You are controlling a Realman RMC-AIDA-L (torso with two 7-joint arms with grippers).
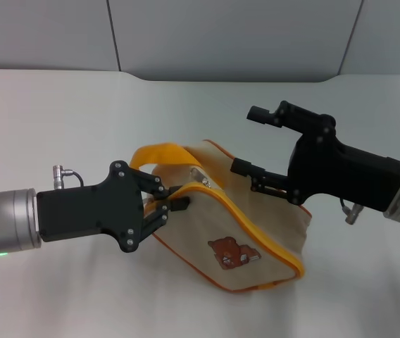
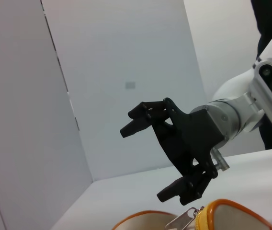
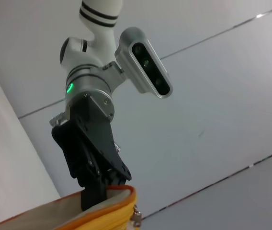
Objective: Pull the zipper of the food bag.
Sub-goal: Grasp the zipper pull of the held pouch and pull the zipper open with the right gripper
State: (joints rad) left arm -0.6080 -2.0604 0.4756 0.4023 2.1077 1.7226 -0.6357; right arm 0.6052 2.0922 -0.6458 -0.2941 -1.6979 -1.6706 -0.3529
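Left hand (image 1: 166,205) clenched on food bag (image 1: 256,232) edge at 9 o'clock; right hand (image 1: 253,148) released at 2 o'clock.

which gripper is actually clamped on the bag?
The left gripper, shut on the food bag at its top edge. The right gripper is open, not gripping.

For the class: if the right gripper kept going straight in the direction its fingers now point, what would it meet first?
Most likely the food bag: the open right gripper points at its far top edge, near the silver pull tab. Its lower finger looks almost there, though depth is unclear.
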